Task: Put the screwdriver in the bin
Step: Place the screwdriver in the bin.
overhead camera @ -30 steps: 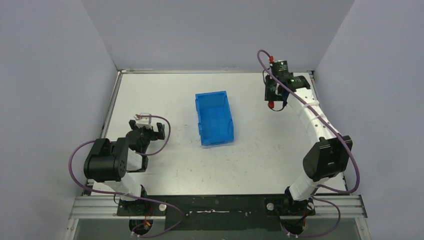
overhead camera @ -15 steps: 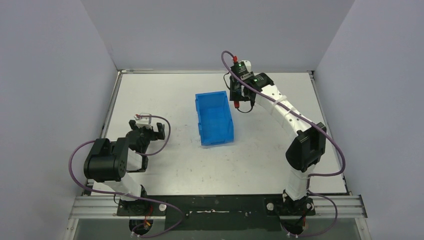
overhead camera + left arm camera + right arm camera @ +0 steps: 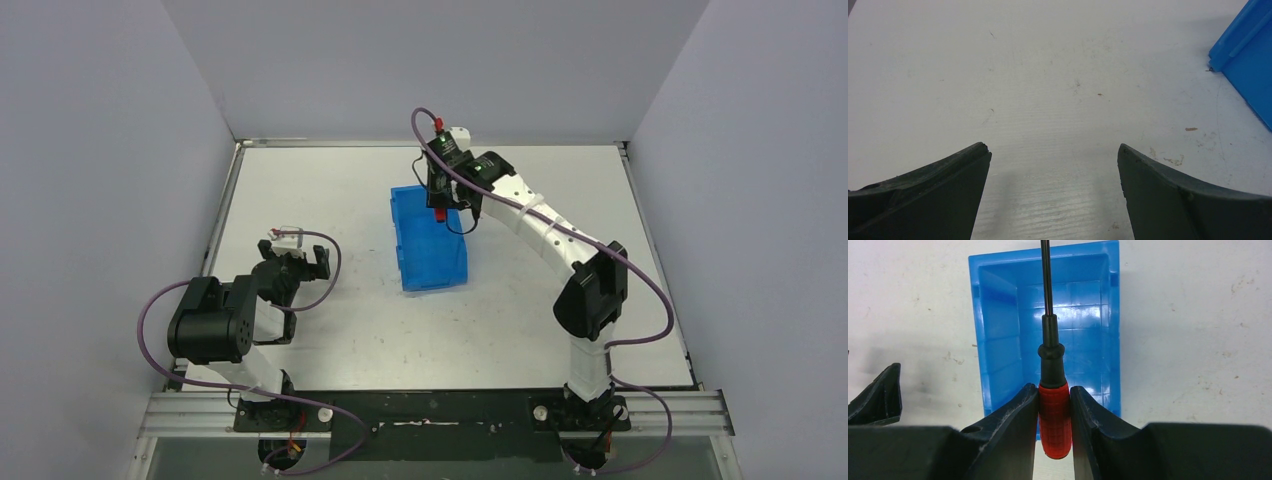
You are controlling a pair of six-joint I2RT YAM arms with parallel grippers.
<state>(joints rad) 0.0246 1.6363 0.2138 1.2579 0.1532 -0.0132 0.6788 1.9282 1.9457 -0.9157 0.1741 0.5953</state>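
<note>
The screwdriver (image 3: 1052, 365) has a red handle and a thin black stick. The right gripper (image 3: 1054, 392) squeezes the handle tight, above the bin (image 3: 1088, 340).

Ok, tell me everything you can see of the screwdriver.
The screwdriver has a short red handle with a cross-hatched grip, a black collar and a thin black shaft. The right pincer is shut on the handle; nothing else touches it. It is held above the open blue bin, its tip out of the wrist view.

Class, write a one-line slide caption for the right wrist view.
Right gripper clamps the screwdriver by its red handle, shaft pointing out over the open blue bin.
</note>
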